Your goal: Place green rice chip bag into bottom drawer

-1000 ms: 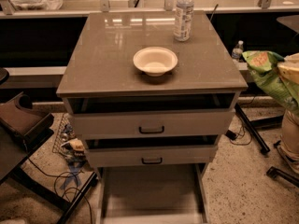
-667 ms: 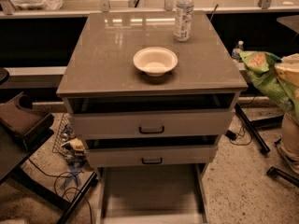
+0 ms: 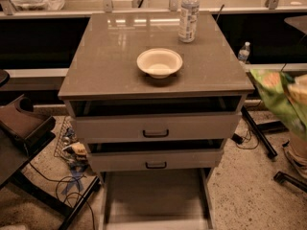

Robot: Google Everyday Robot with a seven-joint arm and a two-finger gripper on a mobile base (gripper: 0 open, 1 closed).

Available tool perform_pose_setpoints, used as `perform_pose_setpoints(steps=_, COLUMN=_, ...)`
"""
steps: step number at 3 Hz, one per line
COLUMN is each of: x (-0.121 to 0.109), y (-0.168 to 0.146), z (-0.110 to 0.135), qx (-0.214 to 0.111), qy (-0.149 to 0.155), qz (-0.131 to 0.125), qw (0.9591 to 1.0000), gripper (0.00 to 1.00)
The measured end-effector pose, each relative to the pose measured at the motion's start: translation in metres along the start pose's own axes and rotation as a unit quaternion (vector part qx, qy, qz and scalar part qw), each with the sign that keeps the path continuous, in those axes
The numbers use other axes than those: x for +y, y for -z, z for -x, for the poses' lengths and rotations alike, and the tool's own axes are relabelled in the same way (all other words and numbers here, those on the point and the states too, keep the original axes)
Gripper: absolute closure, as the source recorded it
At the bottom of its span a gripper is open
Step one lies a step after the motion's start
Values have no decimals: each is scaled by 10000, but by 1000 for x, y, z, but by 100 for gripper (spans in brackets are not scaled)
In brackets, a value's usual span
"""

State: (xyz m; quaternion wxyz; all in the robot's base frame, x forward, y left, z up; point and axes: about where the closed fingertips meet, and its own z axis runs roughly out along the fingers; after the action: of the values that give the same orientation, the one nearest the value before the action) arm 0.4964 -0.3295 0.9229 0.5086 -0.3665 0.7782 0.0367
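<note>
The green rice chip bag (image 3: 277, 102) hangs in the air at the right edge of the camera view, beside the cabinet's right side at about the top drawer's height. My gripper (image 3: 299, 89) is at the far right edge, mostly cut off and hidden by the bag, and is shut on the bag. The bottom drawer (image 3: 156, 198) is pulled out toward me below the two upper drawers, and its flat grey floor is bare. The bag is to the right of the drawer and well above it.
A white bowl (image 3: 159, 63) and a water bottle (image 3: 189, 14) stand on the cabinet top (image 3: 110, 66). The two upper drawers (image 3: 156, 127) are slightly ajar. A dark chair (image 3: 21, 128) and cables lie at the left. Black stand legs (image 3: 259, 133) cross the floor at the right.
The green bag has moved down and slightly right at the frame's right edge. The cabinet, bowl and bottle have not moved.
</note>
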Motion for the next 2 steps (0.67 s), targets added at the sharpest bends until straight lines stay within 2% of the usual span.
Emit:
perform_pose_setpoints(steps=1, x=28, y=21, z=-82, qx=211, qy=-509, qz=472, qw=9974, gripper=100)
perform_pose_setpoints(steps=2, x=57, y=28, z=-146, qx=423, qy=-809, qz=932, qw=9915, gripper=100)
